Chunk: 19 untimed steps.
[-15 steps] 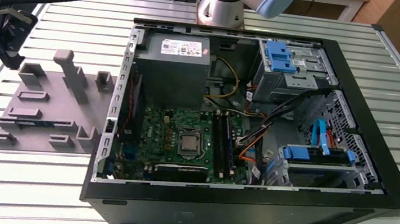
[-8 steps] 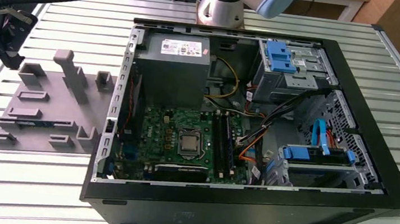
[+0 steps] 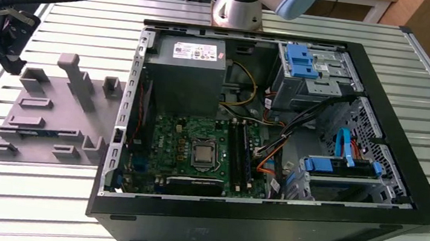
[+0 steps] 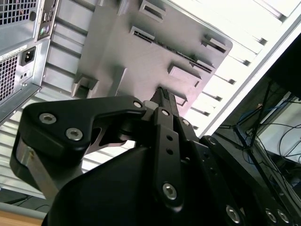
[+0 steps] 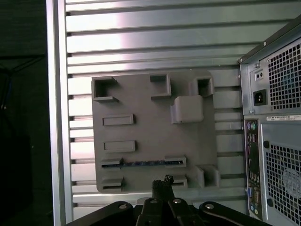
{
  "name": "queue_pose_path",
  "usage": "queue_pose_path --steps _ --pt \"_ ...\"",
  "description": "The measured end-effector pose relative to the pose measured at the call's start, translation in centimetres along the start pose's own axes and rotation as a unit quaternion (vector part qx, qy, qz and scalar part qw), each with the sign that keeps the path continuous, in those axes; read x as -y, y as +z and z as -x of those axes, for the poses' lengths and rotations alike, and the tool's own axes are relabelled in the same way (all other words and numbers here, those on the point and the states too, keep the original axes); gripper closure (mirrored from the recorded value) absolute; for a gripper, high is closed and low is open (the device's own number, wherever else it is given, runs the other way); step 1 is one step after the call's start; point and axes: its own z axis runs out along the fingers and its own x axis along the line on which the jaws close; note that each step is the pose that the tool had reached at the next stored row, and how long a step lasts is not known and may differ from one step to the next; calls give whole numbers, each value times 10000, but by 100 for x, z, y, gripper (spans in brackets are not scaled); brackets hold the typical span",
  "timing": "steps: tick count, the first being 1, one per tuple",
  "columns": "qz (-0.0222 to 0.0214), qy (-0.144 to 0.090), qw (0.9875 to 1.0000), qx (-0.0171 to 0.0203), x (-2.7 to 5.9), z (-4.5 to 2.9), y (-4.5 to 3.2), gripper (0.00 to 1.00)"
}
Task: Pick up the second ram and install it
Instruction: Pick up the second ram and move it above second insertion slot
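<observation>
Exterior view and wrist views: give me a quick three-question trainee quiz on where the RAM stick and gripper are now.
1. True or false: the RAM stick lies in a slot of the grey fixture tray, outside the computer case.
2. In the first wrist view, the gripper shows in front of: A the tray, B the motherboard, C the drive bays.
3. Fill in: in the exterior view, the tray sits on the case's ___ side.

Key: 1 true; 2 A; 3 left (the exterior view's left).

Computer case [image 3: 268, 227] beside grey tray [image 3: 55, 115]
</observation>
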Motion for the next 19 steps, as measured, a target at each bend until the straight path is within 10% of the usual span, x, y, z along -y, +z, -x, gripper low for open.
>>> queue_pose_path --steps 13,19 --pt "-18 -851 9964 -35 1 -17 0 89" --pt "-19 -891 9960 -36 1 -18 0 89"
